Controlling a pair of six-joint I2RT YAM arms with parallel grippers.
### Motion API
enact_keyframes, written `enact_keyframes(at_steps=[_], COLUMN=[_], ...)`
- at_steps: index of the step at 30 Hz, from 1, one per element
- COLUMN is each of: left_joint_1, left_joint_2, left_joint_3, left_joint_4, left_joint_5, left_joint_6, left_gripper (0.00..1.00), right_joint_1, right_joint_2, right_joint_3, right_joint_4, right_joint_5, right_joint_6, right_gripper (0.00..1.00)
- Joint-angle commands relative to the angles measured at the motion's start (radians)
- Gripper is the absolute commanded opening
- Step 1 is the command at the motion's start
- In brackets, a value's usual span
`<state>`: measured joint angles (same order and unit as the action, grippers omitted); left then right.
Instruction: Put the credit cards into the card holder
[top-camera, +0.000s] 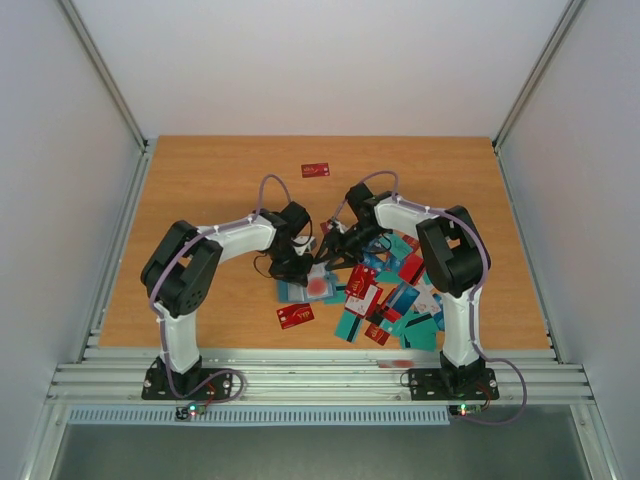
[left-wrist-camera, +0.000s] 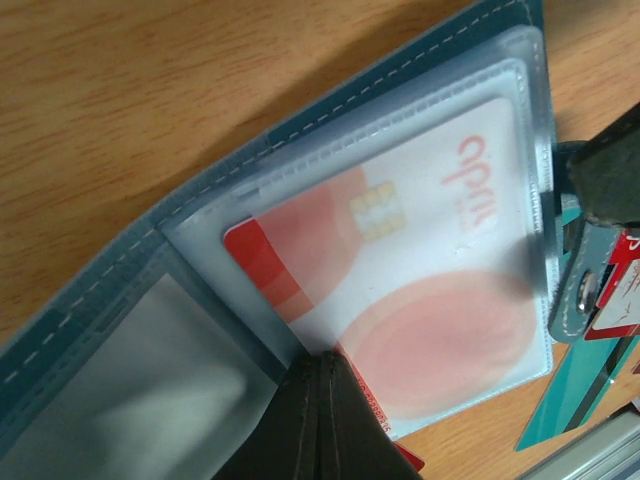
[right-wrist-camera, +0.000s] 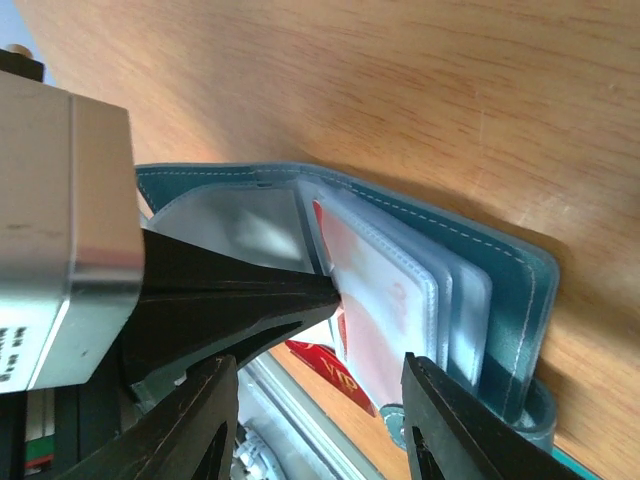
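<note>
Card holder (right-wrist-camera: 520, 300) looks floppy, sleeves (left-wrist-camera: 300, 175) slick. Left gripper (left-wrist-camera: 320, 380) closed, pinning fold at bottom centre. Right gripper (right-wrist-camera: 320, 370) half-wide, straddling sleeves. Probably best gripped at stiff teal cover edge.

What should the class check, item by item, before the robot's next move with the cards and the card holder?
1. The card holder lies open on the table: ok.
2. The left gripper is shut, pressing on the holder: ok.
3. The white-and-red card sits inside a clear sleeve: ok.
4. The right gripper is open and holds no card: ok.
5. The neighbouring sleeve looks free: ok.
6. The loose cards lie beside the right arm: ok.
</note>
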<state>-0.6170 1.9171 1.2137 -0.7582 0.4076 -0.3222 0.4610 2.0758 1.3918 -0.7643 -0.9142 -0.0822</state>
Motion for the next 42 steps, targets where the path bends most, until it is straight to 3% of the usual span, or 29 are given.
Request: enact_keyframes(at_steps=[1, 9, 42], left_joint_1=[-0.005, -0.007, -0.009], left_joint_2=[0.048, 0.057, 0.03], left_joint_3=[-0.006, -0.009, 0.006], left_joint_4=[0.026, 0.031, 0.035], left_joint_5=[-0.015, -0.019, 0.013], left_joint_6=[0.023, 0.023, -0.017], left_gripper=[0.0, 0.0, 0.0], right_joint_1=[-0.003, -0.002, 0.03], right_joint_2=[0.021, 0.016, 0.019], right_joint_3=[-0.005, -0.016, -0.039], right_joint_4=[-0.001, -0.029, 0.053], right_joint_5=[0.008, 0.066, -0.092], right_joint_6=[-0.017, -0.046, -0.016], right_gripper=[0.47, 0.48, 0.48])
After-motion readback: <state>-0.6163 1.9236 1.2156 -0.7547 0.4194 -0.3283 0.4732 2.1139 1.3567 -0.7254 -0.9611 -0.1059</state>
